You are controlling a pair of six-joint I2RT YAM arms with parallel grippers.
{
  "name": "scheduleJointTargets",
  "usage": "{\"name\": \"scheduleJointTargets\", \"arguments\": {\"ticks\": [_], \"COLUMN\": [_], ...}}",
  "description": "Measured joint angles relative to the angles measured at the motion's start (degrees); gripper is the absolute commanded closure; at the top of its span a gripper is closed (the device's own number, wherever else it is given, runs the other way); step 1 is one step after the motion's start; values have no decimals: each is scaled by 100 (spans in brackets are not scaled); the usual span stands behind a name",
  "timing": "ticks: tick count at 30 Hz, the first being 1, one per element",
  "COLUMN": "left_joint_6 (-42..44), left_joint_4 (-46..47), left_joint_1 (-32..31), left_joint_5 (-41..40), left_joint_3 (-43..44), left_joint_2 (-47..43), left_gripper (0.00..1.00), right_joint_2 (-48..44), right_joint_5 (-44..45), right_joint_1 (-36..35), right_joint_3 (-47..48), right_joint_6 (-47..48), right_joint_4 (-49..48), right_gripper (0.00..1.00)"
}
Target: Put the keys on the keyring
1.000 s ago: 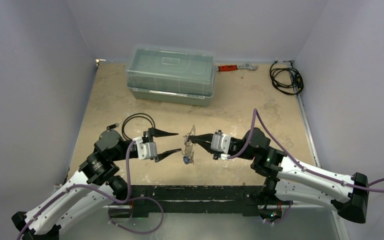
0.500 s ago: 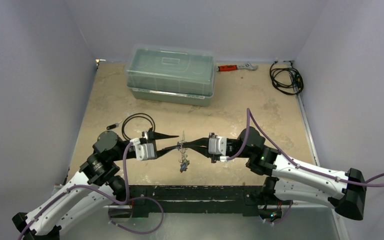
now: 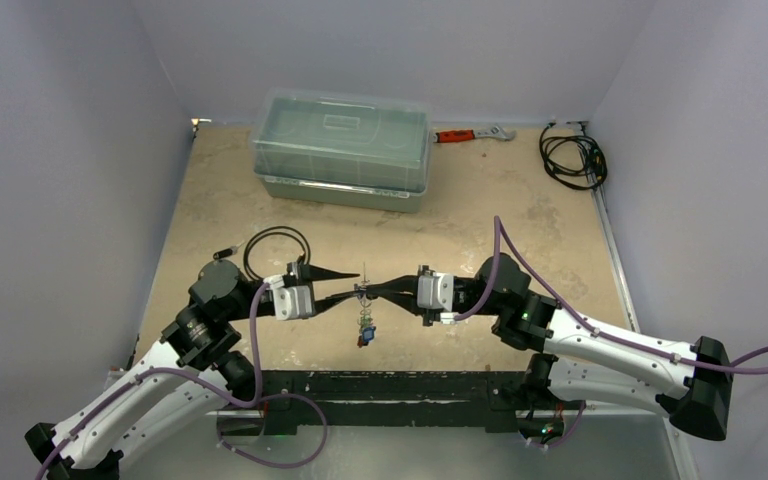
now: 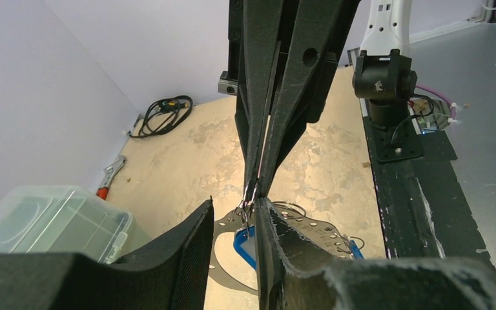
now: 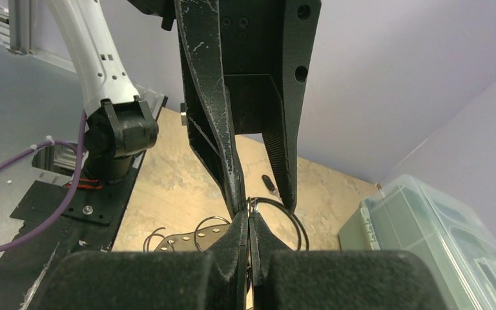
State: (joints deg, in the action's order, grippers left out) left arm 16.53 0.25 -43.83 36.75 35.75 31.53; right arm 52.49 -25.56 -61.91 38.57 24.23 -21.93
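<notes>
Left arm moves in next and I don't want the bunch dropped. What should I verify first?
1. Right gripper shut on the keyring: ok.
2. Left gripper jaws apart where the two grippers meet: ok.
3. Keys hang below the tips: ok.
4. What sits between the left fingers: the keyring.
5. Container and wrench far from both arms: ok.
</notes>
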Motion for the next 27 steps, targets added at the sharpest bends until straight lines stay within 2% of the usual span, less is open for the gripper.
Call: {"name": "scheduleJointTargets", "arguments": {"ticks": [3, 9, 13, 16, 19, 27], "left_joint_6": [2, 2, 2, 4, 4, 61], "left_joint_4": [0, 2, 0, -2, -2, -129], "left_joint_1": [0, 0, 2, 2, 2, 0], "left_joint_5": [50, 98, 153, 205, 216, 157], "left_joint_3": [0, 0, 0, 0, 0, 0], "left_joint_2": [4, 33, 35, 35, 33, -118], "left_gripper": [78, 78, 88, 90, 100, 100], "right_joint_2": [-4, -7, -7, -7, -4, 94], "right_joint_5": [-13, -22, -76, -101, -129, -254], "right_joint_1": [0, 0, 0, 4, 4, 9], "right_joint_3": [11, 59, 79, 96, 107, 140], "right_joint_6": [0, 0, 0, -2, -26, -129], "right_joint_4": [2, 9, 4, 7, -4, -131], "right_gripper": [100, 100, 100, 100, 100, 100]}}
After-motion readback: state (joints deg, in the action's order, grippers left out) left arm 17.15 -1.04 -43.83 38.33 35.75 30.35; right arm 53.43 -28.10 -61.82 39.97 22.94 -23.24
